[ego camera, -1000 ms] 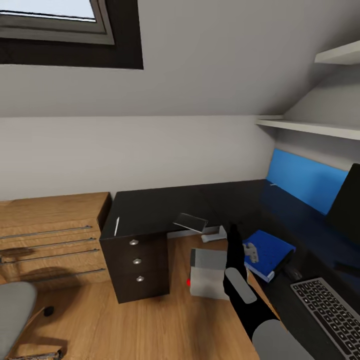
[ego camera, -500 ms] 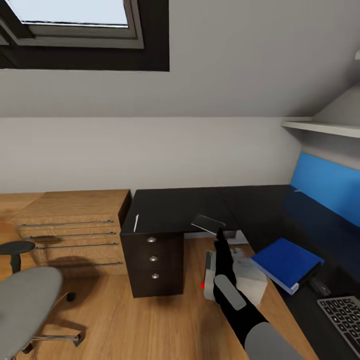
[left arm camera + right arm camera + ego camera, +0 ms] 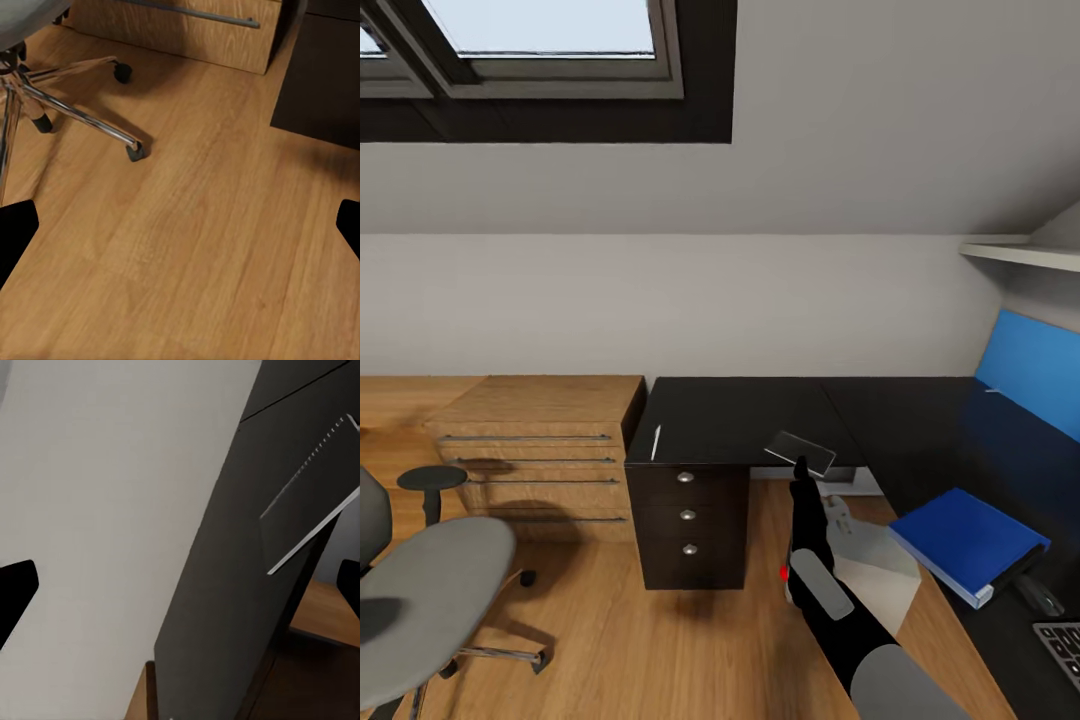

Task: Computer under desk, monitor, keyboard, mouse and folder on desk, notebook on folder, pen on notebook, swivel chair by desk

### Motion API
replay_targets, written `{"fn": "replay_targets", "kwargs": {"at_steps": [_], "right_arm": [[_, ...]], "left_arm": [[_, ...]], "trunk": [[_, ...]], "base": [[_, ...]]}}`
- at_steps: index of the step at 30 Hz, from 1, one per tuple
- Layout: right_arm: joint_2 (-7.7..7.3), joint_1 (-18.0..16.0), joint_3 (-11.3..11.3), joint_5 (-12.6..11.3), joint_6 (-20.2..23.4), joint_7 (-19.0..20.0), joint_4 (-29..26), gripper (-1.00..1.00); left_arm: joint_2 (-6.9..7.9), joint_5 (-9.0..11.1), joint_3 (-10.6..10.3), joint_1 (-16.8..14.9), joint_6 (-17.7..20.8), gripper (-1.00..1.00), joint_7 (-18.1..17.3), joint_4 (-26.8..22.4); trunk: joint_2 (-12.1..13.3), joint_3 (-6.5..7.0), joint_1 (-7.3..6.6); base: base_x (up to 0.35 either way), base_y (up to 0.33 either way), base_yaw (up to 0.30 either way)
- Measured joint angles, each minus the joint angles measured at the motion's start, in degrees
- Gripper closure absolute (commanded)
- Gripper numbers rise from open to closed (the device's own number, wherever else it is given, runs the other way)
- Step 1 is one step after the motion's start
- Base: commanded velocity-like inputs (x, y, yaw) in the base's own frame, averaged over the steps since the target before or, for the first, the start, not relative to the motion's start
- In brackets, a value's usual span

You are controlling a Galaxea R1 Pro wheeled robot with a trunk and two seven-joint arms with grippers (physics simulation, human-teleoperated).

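Note:
On the black desk a dark notebook overhangs the front edge, and a white pen lies near the left end. My right gripper is open just below the notebook; the right wrist view shows the notebook ahead of the gripper. A blue folder lies on the desk's right wing, with the mouse and a corner of the keyboard beyond it. The grey computer stands on the floor under the desk. The swivel chair is at the left. My left gripper hangs open over the floor. The monitor is out of view.
A dark three-drawer unit carries the desk's left end, and a light-wood drawer chest stands beside it. The chair's chrome base and castors sit near my left gripper. A skylight and sloped ceiling are overhead, and a shelf is at the right.
The camera has turned left, so the whole picture slid right: the chair came in, and the monitor and most of the keyboard slid out. My right gripper now lines up under the notebook.

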Motion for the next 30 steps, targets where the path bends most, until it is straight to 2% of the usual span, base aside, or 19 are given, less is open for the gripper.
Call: {"fn": "replay_targets", "kwargs": {"at_steps": [2,13,17,19,22,23,30], "right_arm": [[-0.01,0.0,-0.1,-0.1,0.0,0.0,-0.1,-1.0],[0.1,0.0,-0.3,-0.2,-0.1,0.2,-0.2,-1.0],[0.04,0.0,-0.4,-0.2,-0.1,0.2,-0.3,-1.0],[0.0,0.0,-0.4,-0.1,-0.1,0.3,-0.3,-1.0],[-0.01,0.0,-0.3,-0.1,-0.1,0.3,-0.3,-1.0],[-0.08,0.0,-1.0,-0.8,-0.1,0.4,-0.3,-1.0],[-0.24,0.0,-2.5,-1.7,-0.1,0.5,-0.3,-1.0]], "left_arm": [[-0.01,0.0,0.1,0.0,0.0,-1.0,0.0,0.0],[0.12,0.2,0.0,0.0,0.5,-1.0,-0.1,0.0],[0.19,0.2,0.0,0.0,2.8,-1.0,-0.2,0.0],[0.21,0.2,0.0,0.0,6.8,-1.0,-0.3,-0.1],[0.21,0.2,-0.1,0.0,8.4,-1.0,-0.3,-0.2],[0.25,0.2,0.0,0.0,9.5,-1.0,-0.3,-0.3],[0.35,0.2,0.0,0.0,9.6,-1.0,0.0,-0.4]], "trunk": [[0.0,0.0,0.0],[-4.4,-1.97,2.41],[-6.0,-2.69,3.29],[-6.8,-3.05,3.73],[-8.0,-3.59,4.39],[-8.4,-3.77,4.61],[-11.2,-5.03,6.15]], "base": [[0.0,0.0,0.005],[0.0,0.0,0.001],[0.0,0.0,0.0],[0.0,0.0,0.0],[0.0,0.0,0.0],[0.0,0.0,0.0],[0.0,0.0,0.0]]}}
